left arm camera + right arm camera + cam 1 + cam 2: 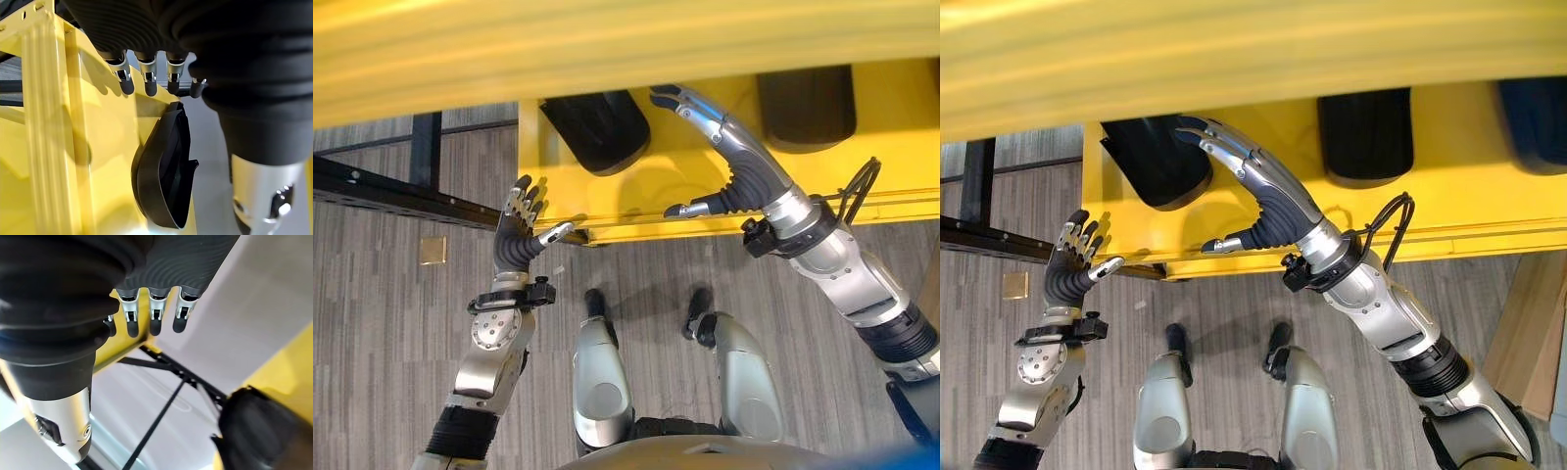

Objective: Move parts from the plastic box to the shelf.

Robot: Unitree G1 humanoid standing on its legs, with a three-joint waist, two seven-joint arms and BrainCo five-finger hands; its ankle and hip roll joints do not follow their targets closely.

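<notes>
2 curved black plastic parts lie on the yellow metal shelf (705, 186): the left black part (597, 127) near the shelf's corner post, the right black part (806, 106) well apart from it along the same level. A third dark part (1538, 122) lies further right on that level. A broad yellow beam (607, 49) crosses above, hiding the back of the parts.

The right robot hand (729, 157) reaches over the shelf between the 2 parts, fingers straight and spread, thumb out sideways over the front rail, holding nothing. The left robot hand (519, 230) is raised just beside the shelf's front corner, fingers straight and relaxed, thumb pointing at the rail, also empty; its wrist view shows the left black part (164, 171) lying on the yellow shelf.

Below is grey striped carpet floor (391, 323), with a black metal frame (401, 191) left of the shelf and a small brass floor plate (433, 250) beside it.
</notes>
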